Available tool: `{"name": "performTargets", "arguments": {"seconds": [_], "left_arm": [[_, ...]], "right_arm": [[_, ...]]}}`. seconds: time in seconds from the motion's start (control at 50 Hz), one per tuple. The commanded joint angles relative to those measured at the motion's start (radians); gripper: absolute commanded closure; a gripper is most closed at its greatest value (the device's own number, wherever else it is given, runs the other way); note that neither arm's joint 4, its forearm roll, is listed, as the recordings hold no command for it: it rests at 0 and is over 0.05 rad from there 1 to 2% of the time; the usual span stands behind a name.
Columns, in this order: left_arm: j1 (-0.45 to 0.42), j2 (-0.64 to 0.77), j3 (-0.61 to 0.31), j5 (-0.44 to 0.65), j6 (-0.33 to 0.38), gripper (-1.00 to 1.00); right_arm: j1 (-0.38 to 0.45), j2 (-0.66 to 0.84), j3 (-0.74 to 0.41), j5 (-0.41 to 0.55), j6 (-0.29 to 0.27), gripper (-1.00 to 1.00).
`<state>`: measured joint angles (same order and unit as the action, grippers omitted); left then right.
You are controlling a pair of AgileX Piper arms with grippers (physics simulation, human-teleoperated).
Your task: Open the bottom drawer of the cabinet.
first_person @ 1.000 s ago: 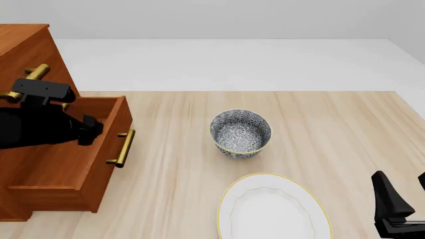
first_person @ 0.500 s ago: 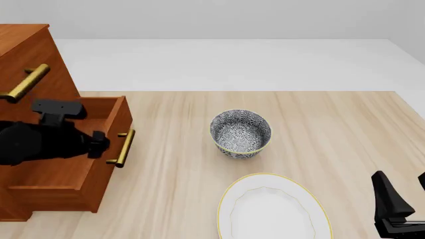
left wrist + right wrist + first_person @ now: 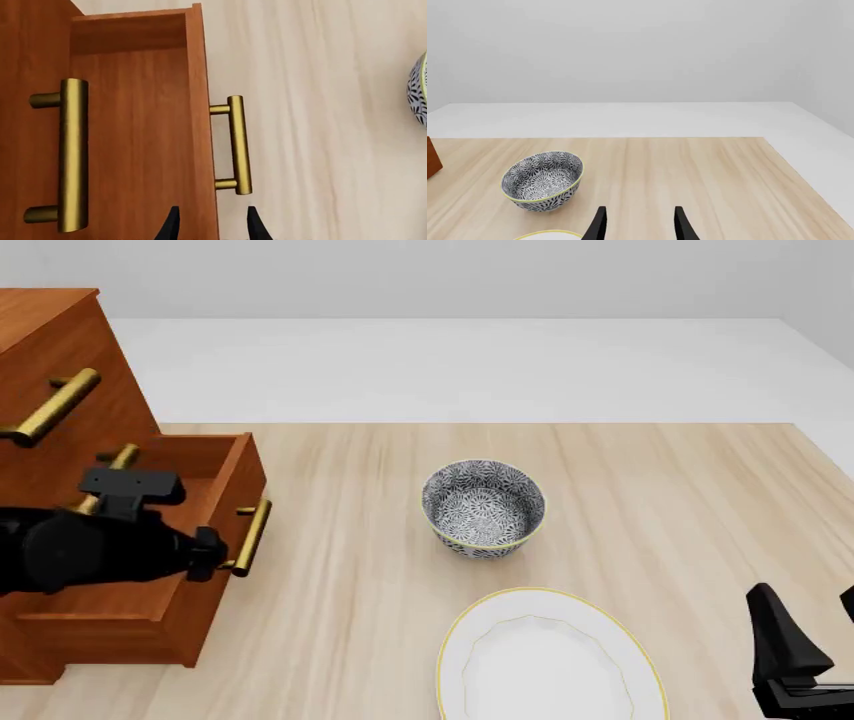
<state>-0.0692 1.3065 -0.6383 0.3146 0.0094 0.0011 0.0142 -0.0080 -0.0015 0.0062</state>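
While the bottom drawer (image 3: 200,540) stands pulled out, left tool (image 3: 212,227) spread astride its front; bowl (image 3: 485,508) mid-frame, right tool (image 3: 639,225) spread, plate (image 3: 547,660) cut off below.

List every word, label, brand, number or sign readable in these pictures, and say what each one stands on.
None: no text, number or sign is readable in any view.
The cabinet and its bottom drawer show plain wood and brass handles.
The bowl bears only a floral pattern; the plate only a yellow rim.

left pincer (image 3: 210,225) parted, right pincer (image 3: 637,225) parted
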Motion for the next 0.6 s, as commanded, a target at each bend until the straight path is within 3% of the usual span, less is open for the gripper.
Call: {"name": "performTargets", "arguments": {"seconds": [0.02, 0.48, 0.6], "left_arm": [[-0.01, 0.026, 0.021, -0.018, -0.028, -1.0], [-0.005, 0.087, 0.058, -0.073, -0.045, -1.0], [-0.067, 0.075, 0.066, -0.061, -0.086, -1.0]], "right_arm": [[0.0, 0.0, 0.0, 0.0, 0.0, -1.0], [0.0, 0.0, 0.0, 0.0, 0.0, -1.0], [0.0, 0.0, 0.0, 0.0, 0.0, -1.0]]}}
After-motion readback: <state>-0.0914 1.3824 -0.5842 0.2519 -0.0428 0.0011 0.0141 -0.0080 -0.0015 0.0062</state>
